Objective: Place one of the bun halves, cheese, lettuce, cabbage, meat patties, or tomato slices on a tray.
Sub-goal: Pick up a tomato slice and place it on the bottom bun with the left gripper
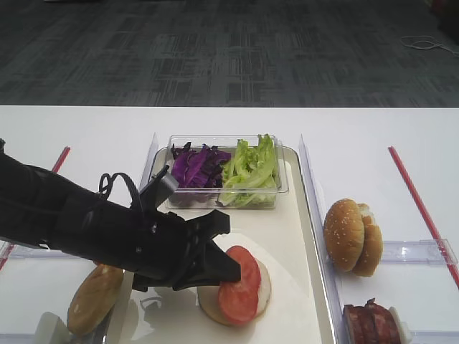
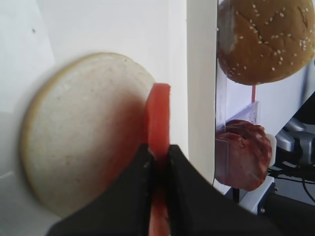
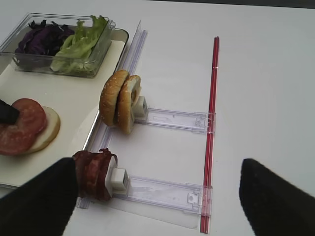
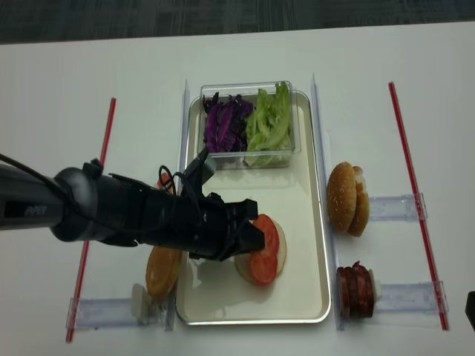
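My left gripper [image 1: 228, 269] is shut on a red tomato slice [image 1: 242, 285], gripping its edge. The slice is tilted over a flat pale bun half [image 1: 265, 285] that lies on the cream floor of the metal tray [image 1: 290, 215]. In the left wrist view the tomato slice [image 2: 158, 110] shows edge-on between the black fingers, against the bun's cut face [image 2: 83, 132]. Whether the slice rests on the bun I cannot tell. My right gripper [image 3: 157, 167] hangs open and empty over the table, beside the meat patties [image 3: 93, 172].
A clear tub at the tray's far end holds purple cabbage [image 1: 197, 166] and lettuce [image 1: 251, 168]. Two sesame bun halves [image 1: 350, 235] stand on edge in a clear rack right of the tray, with meat patties [image 1: 369, 324] nearer. Another bun [image 1: 93, 297] stands left of the tray.
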